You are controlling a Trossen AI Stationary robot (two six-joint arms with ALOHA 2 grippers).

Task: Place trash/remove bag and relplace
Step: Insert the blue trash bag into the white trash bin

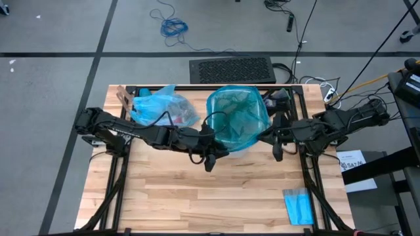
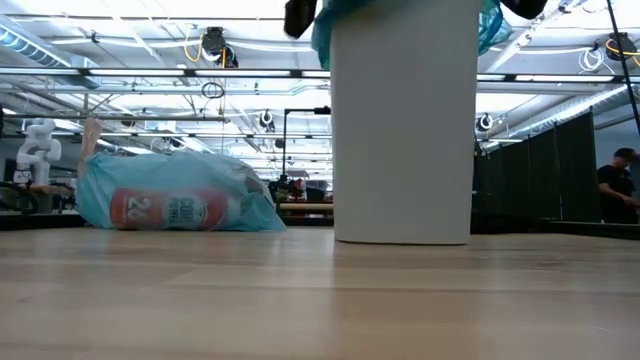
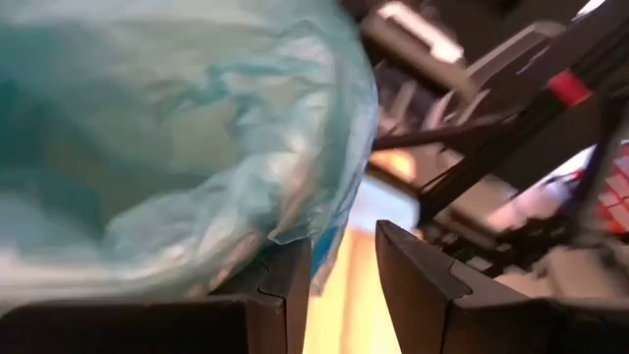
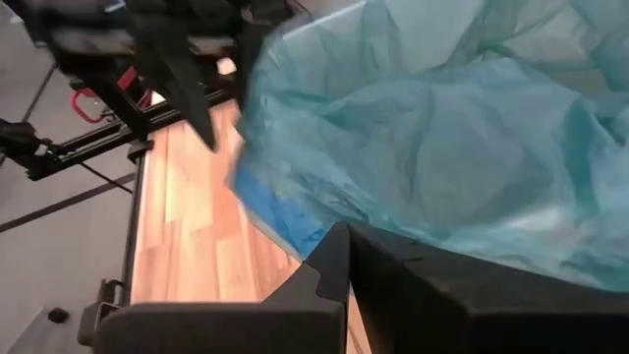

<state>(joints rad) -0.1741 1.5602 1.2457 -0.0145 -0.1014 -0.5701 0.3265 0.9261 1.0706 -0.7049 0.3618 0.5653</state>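
Note:
A white bin (image 2: 400,130) stands at the table's far middle, lined with a teal-green plastic bag (image 1: 237,118) whose rim folds out over the bin's edge. To its left the light-blue bag (image 1: 161,108) lies on its side on the table, with trash inside, among it a red-and-white bottle (image 2: 165,210). My left gripper (image 1: 211,160) is at the bin's near left side, open, its fingers (image 3: 342,241) close under the teal bag's overhanging rim. My right gripper (image 1: 277,152) is at the bin's right side, shut (image 4: 342,236), just below that rim. My left gripper has the teal bag's overhanging rim (image 3: 285,221) bulging over the tip of one finger (image 3: 290,270), and a hem of it hangs at the gap's edge. I cannot tell whether they touch. The gap between the fingers shows bare table.
A small flat folded blue sheet (image 1: 298,206) lies at the table's near right corner. A brown scrap (image 1: 123,98) sits at the far left edge. Bare wood (image 1: 210,196) spreads across the near half. A dark mat (image 1: 233,69) lies on the floor beyond the far edge.

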